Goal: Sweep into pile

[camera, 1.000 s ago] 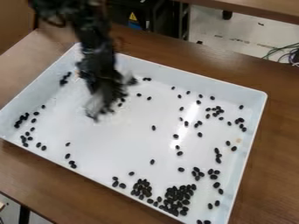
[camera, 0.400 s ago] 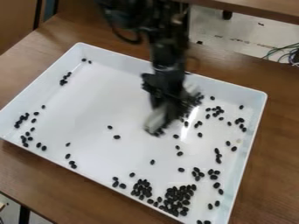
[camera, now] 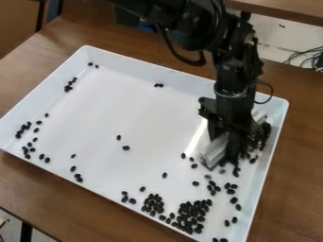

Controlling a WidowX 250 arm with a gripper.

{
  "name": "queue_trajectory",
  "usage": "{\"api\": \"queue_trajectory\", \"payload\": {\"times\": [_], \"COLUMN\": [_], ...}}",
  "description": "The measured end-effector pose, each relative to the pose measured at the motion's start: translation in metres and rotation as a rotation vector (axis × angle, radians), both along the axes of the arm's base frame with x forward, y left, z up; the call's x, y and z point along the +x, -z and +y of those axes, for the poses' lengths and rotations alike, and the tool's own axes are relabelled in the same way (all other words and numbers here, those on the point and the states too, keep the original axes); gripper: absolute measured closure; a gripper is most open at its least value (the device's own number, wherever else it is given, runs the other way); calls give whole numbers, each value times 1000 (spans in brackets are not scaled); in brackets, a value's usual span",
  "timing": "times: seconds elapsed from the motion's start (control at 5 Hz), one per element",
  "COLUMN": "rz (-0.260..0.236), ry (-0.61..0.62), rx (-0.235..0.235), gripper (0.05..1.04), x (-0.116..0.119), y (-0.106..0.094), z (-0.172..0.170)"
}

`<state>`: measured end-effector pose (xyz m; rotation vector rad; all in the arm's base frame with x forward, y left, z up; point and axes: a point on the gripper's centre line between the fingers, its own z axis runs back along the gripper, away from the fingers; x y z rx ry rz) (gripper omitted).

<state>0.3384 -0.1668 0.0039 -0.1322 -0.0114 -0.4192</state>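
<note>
We see the gripper (camera: 231,142) clamped on what looks like a pale brush (camera: 214,152), near dark beans (camera: 192,215) in the white tray (camera: 145,118).

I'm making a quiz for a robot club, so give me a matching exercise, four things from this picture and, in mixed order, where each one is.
Things
1. Tray
2. Biggest pile
3. Gripper
4. Cables

Places
A. At the picture's upper right, beyond the table
B. At the end of the arm
C. On the brown table
D. By the tray's near wall

Pairs: 1-C, 2-D, 3-B, 4-A
</note>
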Motion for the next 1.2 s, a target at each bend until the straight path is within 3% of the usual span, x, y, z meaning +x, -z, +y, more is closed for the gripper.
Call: {"api": "queue_trajectory", "payload": {"times": [0.2,0.4,0.6,0.8,1.0,1.2], "rz": [-3,-57,-69,-67,-62,-57], "ry": [-45,-161,-303,-348,-433,-454], "rx": [18,52,87,152,186,182], "gripper": [723,723,723,723,723,723], "x": [-5,-2,-8,-18,-32,-42], "y": [-13,-39,-51,-56,-55,-54], "z": [21,69,126,165,217,264]}}
